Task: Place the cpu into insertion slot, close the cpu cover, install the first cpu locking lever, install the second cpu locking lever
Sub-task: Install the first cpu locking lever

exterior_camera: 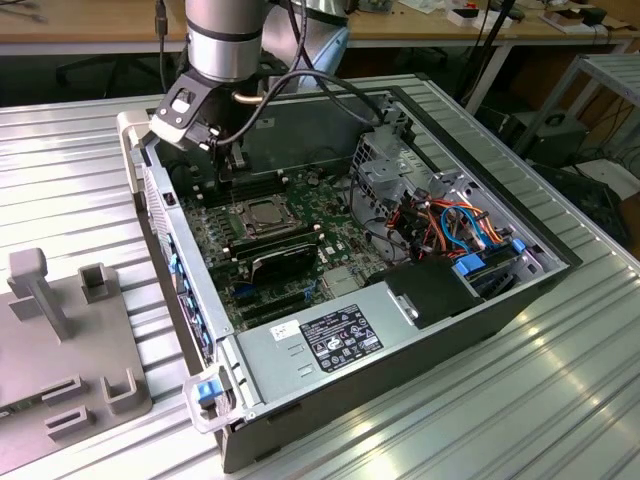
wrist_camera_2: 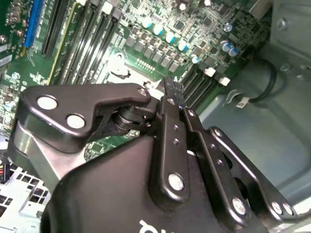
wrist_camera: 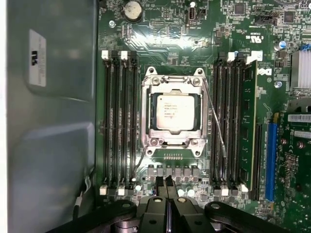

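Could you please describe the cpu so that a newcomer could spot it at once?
Inside the open computer case, find the green motherboard. Between its two banks of long black memory slots lies the cpu: the only flat silvery square, framed by the metal cpu cover.

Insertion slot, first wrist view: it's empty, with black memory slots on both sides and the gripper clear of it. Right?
Not empty: in the first wrist view the cpu sits in the insertion slot. The memory slots do flank it, and the gripper is clear of it.
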Robot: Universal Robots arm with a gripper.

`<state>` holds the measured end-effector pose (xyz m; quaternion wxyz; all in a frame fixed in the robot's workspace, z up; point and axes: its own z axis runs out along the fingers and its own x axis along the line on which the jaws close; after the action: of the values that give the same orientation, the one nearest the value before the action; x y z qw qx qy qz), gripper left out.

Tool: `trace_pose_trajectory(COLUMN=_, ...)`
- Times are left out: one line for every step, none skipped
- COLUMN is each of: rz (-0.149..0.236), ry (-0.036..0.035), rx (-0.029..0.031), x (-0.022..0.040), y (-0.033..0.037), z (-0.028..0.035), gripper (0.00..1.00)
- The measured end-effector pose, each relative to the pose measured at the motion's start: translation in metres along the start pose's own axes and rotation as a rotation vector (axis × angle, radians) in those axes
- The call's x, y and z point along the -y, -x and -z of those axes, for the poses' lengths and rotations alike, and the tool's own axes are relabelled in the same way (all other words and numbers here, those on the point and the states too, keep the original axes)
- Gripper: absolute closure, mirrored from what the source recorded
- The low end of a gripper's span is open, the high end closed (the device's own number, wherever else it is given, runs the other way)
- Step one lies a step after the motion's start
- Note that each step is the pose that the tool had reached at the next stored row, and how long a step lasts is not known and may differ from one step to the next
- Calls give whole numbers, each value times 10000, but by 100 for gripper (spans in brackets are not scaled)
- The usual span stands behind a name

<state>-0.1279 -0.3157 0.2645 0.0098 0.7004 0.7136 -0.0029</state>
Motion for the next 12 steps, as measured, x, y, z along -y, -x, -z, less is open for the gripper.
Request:
trace_pose_trajectory(rz=2, ry=-1, rx=1, x=2, y=-13, z=7, gripper=89)
trace_pose_trajectory(rz=9, ry=-2, rx=2, x=7, y=-25, z=32, gripper=89)
trace_pose_trajectory(rz=12, ry=0, rx=0, x=9, y=-30, z=44, gripper=89)
trace_pose_trajectory(rz=15, ry=-1, rx=1, x=13, y=-36, z=59, gripper=89)
trace_pose_trajectory(rz=16, ry=-1, rx=1, x=19, y=-41, z=67, gripper=89)
trace_pose_trajectory(rz=18, ry=1, rx=0, x=21, y=-46, z=66, gripper=89)
trace_pose_trajectory(rz=19, ry=1, rx=0, x=21, y=-64, z=66, gripper=89)
trace_pose_trajectory(rz=19, ry=-1, rx=1, x=22, y=-77, z=68, gripper=89)
trace_pose_trajectory(rz=29, ry=-3, rx=7, x=22, y=-105, z=69, gripper=89)
trace_pose_trajectory(rz=39, ry=-8, rx=14, x=23, y=-114, z=72, gripper=89)
trace_pose_trajectory(rz=42, ry=-9, rx=10, x=24, y=-115, z=73, gripper=89)
trace_pose_trajectory(rz=44, ry=-6, rx=5, x=24, y=-116, z=71, gripper=89)
